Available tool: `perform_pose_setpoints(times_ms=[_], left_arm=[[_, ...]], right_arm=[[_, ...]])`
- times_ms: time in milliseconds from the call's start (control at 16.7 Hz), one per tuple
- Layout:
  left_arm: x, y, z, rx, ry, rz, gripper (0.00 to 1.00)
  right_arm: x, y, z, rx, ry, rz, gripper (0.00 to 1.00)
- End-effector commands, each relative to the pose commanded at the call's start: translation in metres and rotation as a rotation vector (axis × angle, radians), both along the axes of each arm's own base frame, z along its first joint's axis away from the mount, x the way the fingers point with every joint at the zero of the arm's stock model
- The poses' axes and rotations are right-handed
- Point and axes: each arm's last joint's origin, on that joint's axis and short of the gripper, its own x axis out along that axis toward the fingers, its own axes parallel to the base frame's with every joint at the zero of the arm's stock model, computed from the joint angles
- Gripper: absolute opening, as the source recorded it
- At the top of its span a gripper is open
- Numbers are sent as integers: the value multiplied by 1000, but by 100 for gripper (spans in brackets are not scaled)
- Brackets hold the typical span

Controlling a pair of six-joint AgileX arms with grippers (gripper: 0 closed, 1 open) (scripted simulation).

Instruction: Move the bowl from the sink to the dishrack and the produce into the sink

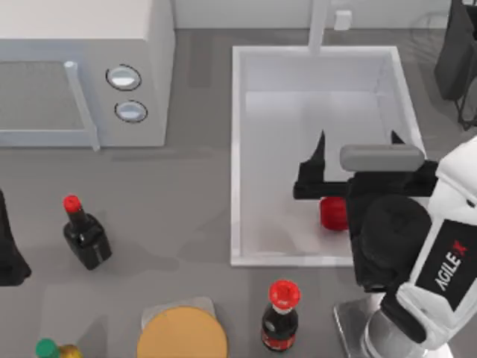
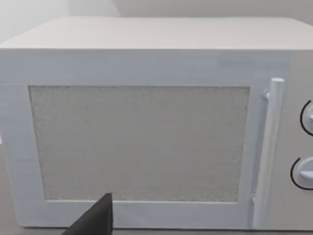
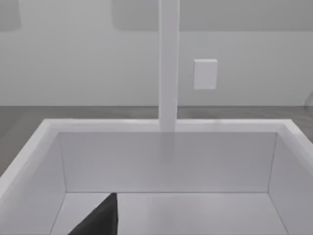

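Note:
The sink (image 1: 237, 149) is a white basin with a raised rim and a faucet (image 3: 168, 63) at its back. The produce (image 1: 333, 213), small and bright red, lies on the sink floor near the front wall. My right gripper (image 1: 358, 143) hovers open over the basin just behind the produce, its dark fingers (image 1: 320, 149) spread wide and holding nothing. One of its fingers (image 3: 100, 218) shows in the right wrist view, facing the sink's back wall. A dark wire dishrack (image 1: 456, 60) stands at the back right. The bowl is out of view. My left gripper (image 1: 7, 239) is parked at the left edge.
A white microwave (image 1: 82, 74) fills the back left, and the left wrist view faces its door (image 2: 139, 142). On the counter stand a dark bottle with a red cap (image 1: 83, 231), a second red-capped bottle (image 1: 281, 317), a tan disc (image 1: 182, 334) and a green-capped item (image 1: 48, 348).

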Motion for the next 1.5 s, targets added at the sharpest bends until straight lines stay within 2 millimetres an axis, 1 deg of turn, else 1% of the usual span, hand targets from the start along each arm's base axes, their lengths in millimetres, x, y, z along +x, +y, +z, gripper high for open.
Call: perform_pose_setpoints(times_ms=[60, 180, 300, 420, 540, 660, 780, 900, 1020, 1140, 1320, 1500], left_arm=[[0, 0, 0, 0, 0, 0, 100], [0, 0, 0, 0, 0, 0, 100], [0, 0, 0, 0, 0, 0, 100], [0, 0, 0, 0, 0, 0, 100], [0, 0, 0, 0, 0, 0, 100], [0, 0, 0, 0, 0, 0, 100], [0, 0, 0, 0, 0, 0, 100], [0, 0, 0, 0, 0, 0, 100], [0, 0, 0, 0, 0, 0, 100], [0, 0, 0, 0, 0, 0, 100], [0, 0, 0, 0, 0, 0, 100], [0, 0, 0, 0, 0, 0, 100]], right_arm=[[-1, -2, 1, -4, 7, 4, 100], [-4, -12, 6, -23, 40, 20, 100], [-11, -30, 14, -48, 94, 38, 100], [-21, -53, 26, -67, 157, 55, 100], [-36, -79, 40, -72, 214, 67, 100], [-56, -104, 55, -61, 249, 74, 100], [-78, -127, 67, -39, 258, 77, 100], [-100, -145, 74, -16, 244, 77, 100], [-119, -158, 78, 4, 211, 73, 100], [-133, -168, 81, 15, 167, 66, 100], [-148, -177, 86, 17, 97, 49, 100], [-158, -182, 94, 9, 40, 28, 100]])
